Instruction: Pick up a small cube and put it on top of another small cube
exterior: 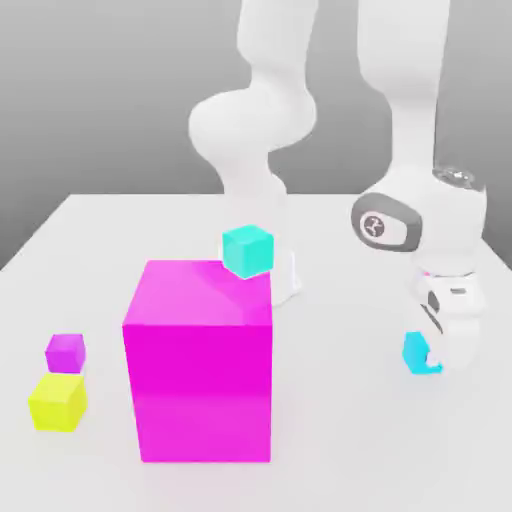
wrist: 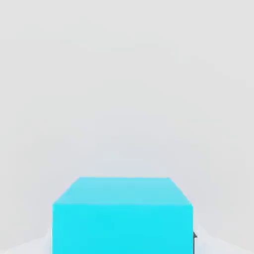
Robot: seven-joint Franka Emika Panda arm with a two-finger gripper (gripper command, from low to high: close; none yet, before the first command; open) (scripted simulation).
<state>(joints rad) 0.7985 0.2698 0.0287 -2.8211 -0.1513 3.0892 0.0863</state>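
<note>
Sky-blue cube (exterior: pixel 416 352) sits on the table; turquoise cube (exterior: pixel 247 250) on top of the magenta block.

worktop (exterior: pixel 100 240): matt, smooth, pale grey
arm (exterior: pixel 420 120): smooth white shell, soft sheen, plastic-like
big magenta cube (exterior: pixel 200 375): smooth, flat colour, faint sheen
sky-blue cube (wrist: pixel 121 218): smooth, plain, matt
turquoise cube (exterior: pixel 247 250): smooth, plain
yellow cube (exterior: pixel 57 402): smooth, matt
purple cube (exterior: pixel 65 351): smooth, matt

White table (exterior: pixel 90 250) bearing a big magenta cube (exterior: pixel 200 365) at lower centre; purple cube (exterior: pixel 65 351) and yellow cube (exterior: pixel 57 402) at lower left; teal cube (exterior: pixel 247 250) on top of the magenta one; sky-blue cube (exterior: pixel 417 352) at right.
</note>
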